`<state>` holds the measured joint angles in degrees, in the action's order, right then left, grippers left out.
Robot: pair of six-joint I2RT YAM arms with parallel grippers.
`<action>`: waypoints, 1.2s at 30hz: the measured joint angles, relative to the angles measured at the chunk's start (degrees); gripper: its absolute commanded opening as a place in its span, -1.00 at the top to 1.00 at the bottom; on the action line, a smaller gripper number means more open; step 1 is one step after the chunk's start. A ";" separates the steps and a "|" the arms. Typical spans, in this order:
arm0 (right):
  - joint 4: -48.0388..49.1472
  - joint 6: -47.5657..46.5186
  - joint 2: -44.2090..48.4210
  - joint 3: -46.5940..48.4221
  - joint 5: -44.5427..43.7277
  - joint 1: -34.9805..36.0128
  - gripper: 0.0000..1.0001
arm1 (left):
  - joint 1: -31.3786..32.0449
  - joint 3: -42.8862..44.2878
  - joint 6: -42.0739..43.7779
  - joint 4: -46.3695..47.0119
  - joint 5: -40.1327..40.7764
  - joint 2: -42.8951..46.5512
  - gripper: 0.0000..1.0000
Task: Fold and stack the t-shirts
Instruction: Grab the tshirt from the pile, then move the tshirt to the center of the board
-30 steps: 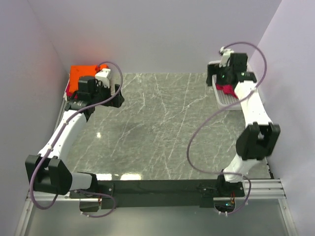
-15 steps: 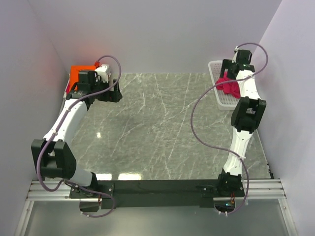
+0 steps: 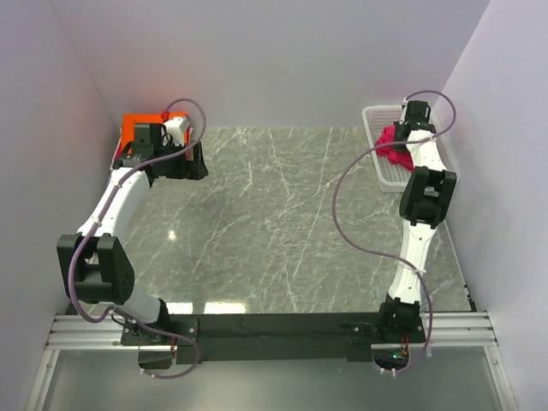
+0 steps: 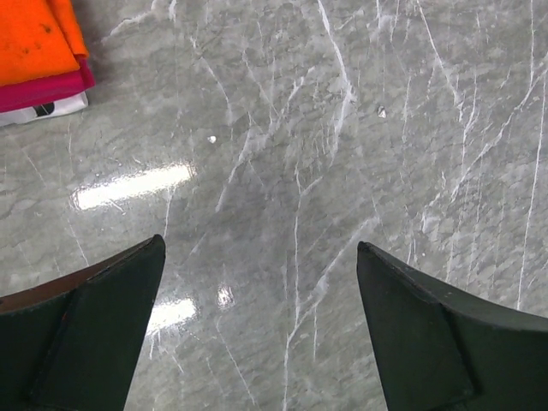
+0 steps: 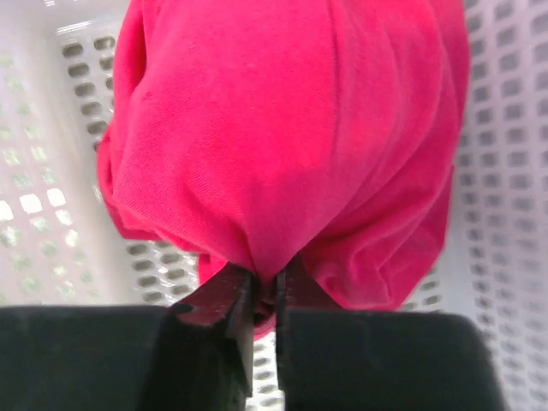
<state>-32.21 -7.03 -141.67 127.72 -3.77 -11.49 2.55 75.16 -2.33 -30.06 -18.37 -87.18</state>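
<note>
A crumpled crimson-pink t-shirt (image 5: 291,128) lies in the white mesh basket (image 5: 505,171) at the table's far right. My right gripper (image 5: 266,278) is shut on a fold of it, with cloth pinched between the two fingers. From above, that gripper (image 3: 402,137) reaches down into the basket (image 3: 383,175) onto the pink shirt (image 3: 394,147). A stack of folded t-shirts (image 3: 137,127), orange on top, rests at the far left corner. In the left wrist view the orange shirt (image 4: 34,38) lies on a pink one (image 4: 51,88). My left gripper (image 4: 259,247) hangs open over bare table right of the stack.
The grey marble tabletop (image 3: 274,223) spreads between the arms. Pale walls close in on the left, back and right. A white t-shirt peeks from under the stack. The black rail with both arm bases (image 3: 282,327) runs along the near edge.
My right arm stretched farther back into the basket and its jaws closed on the pink shirt. The left arm drew back slightly toward the far left, still open.
</note>
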 measured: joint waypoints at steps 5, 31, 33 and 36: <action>-1.09 -0.31 2.69 -0.59 1.90 -0.70 1.00 | -0.42 1.70 -0.11 -1.27 -0.13 -0.63 -0.99; -9.55 -7.91 64.22 -13.99 20.94 26.16 1.00 | -15.85 0.83 4.94 -2.62 -21.49 12.39 -0.99; -8.92 -8.07 64.57 -12.57 20.20 28.37 1.00 | -16.31 -0.09 5.07 -1.86 -22.56 14.53 -0.99; -7.15 -7.08 65.29 -11.78 19.96 29.53 1.00 | -17.05 -0.57 4.76 -0.98 -24.70 15.67 -0.99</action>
<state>-39.35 -14.11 -76.38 115.94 16.19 18.04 -14.50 74.59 2.44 -31.05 -43.07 -71.50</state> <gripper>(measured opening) 0.176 0.995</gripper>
